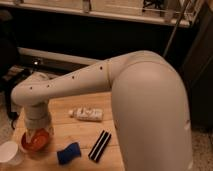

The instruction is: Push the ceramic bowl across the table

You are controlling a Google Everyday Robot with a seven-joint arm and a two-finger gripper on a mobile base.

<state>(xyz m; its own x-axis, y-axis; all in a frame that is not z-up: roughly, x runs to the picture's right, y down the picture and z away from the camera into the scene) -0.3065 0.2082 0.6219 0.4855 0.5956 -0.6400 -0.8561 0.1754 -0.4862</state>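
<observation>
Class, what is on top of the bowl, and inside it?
The gripper sits directly above the bowl, down at its rim. Most of the bowl's orange-red inside shows, and it looks empty.

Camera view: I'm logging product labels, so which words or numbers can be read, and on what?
None can be read.
White bottle lying on the table: dark label marks, too blurred to read.
Gripper, down over the ceramic bowl: no writing visible.
</observation>
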